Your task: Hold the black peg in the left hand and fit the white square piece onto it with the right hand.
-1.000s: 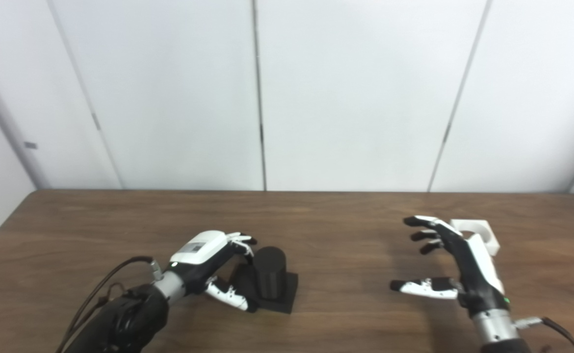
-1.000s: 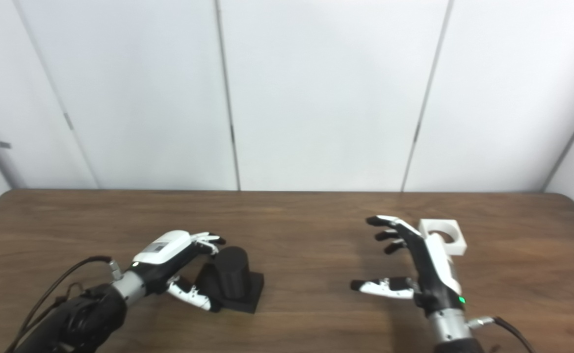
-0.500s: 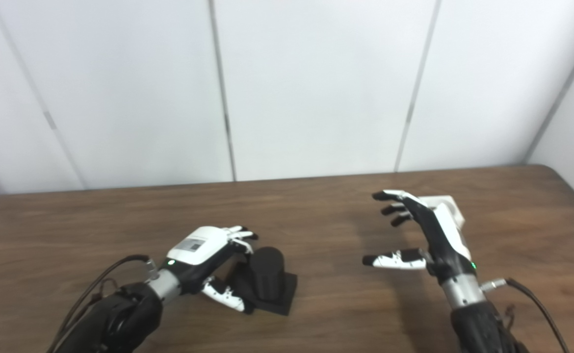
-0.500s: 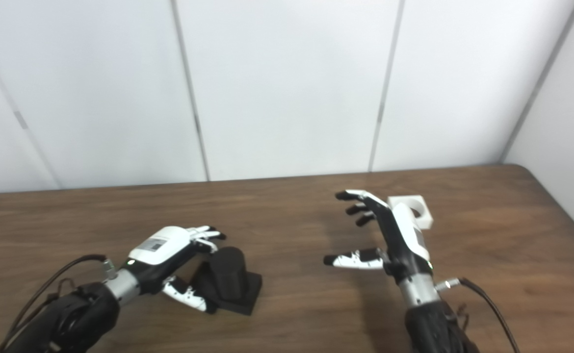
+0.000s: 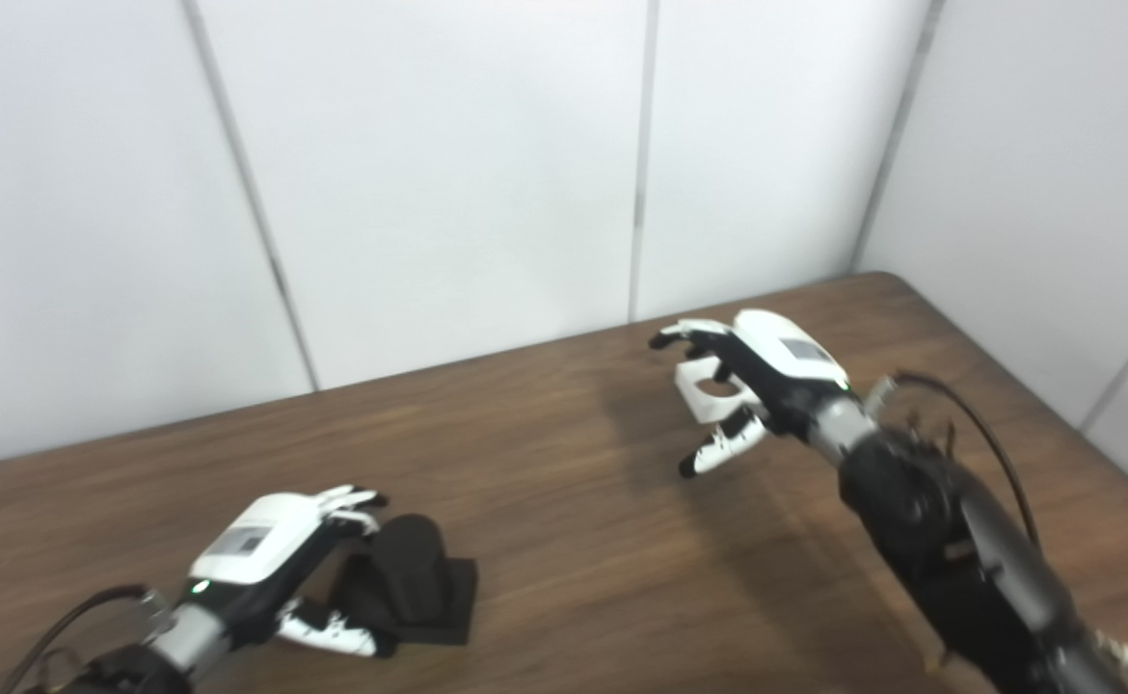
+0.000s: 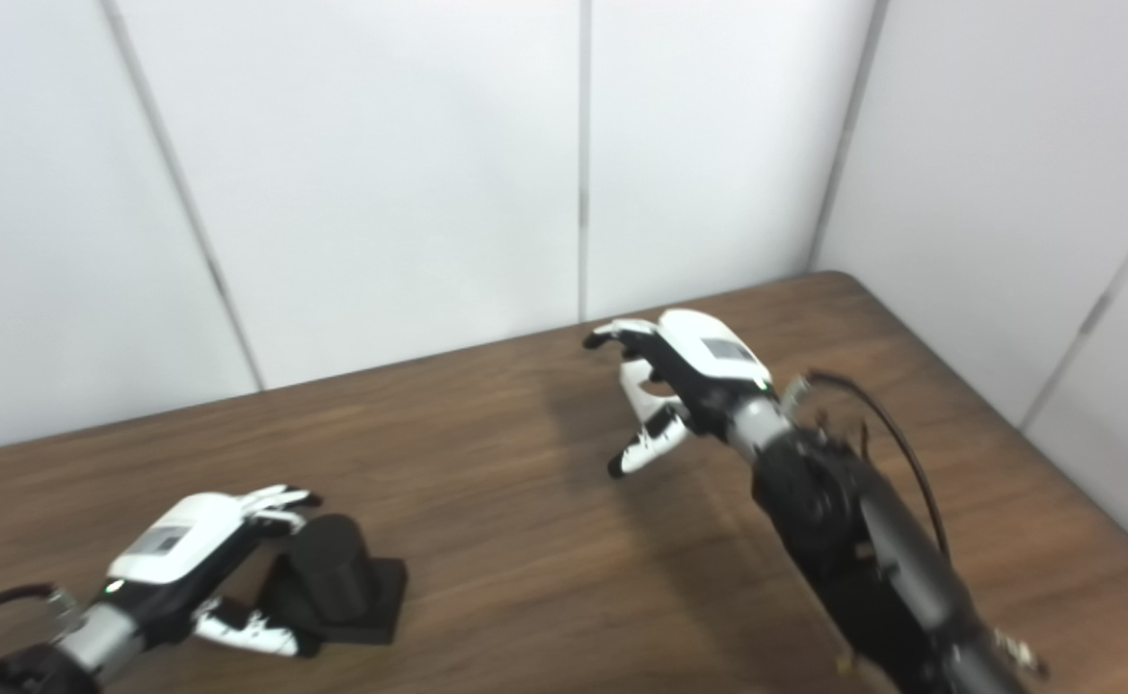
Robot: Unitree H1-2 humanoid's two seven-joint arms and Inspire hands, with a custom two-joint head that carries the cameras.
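The black peg (image 5: 412,571) stands upright on its black square base on the wooden table (image 5: 545,501), near the front left. My left hand (image 5: 255,545) is open and cupped against the peg's left side, with fingers by its top and thumb in front of the base. The white square piece (image 5: 706,396), with a round hole, lies on the table at the right. My right hand (image 5: 766,371) is open and arched over it, palm down, fingers over its far side and thumb on its near side. I cannot tell whether the hand touches it.
The table's right edge (image 5: 1007,386) runs close past the right arm (image 5: 940,520). White wall panels stand behind the table and to its right. A cable (image 5: 969,414) loops off the right wrist.
The camera has swung to the right. My right hand has gone from beside the white piece to over it, turning palm down. My left hand stays by the peg.
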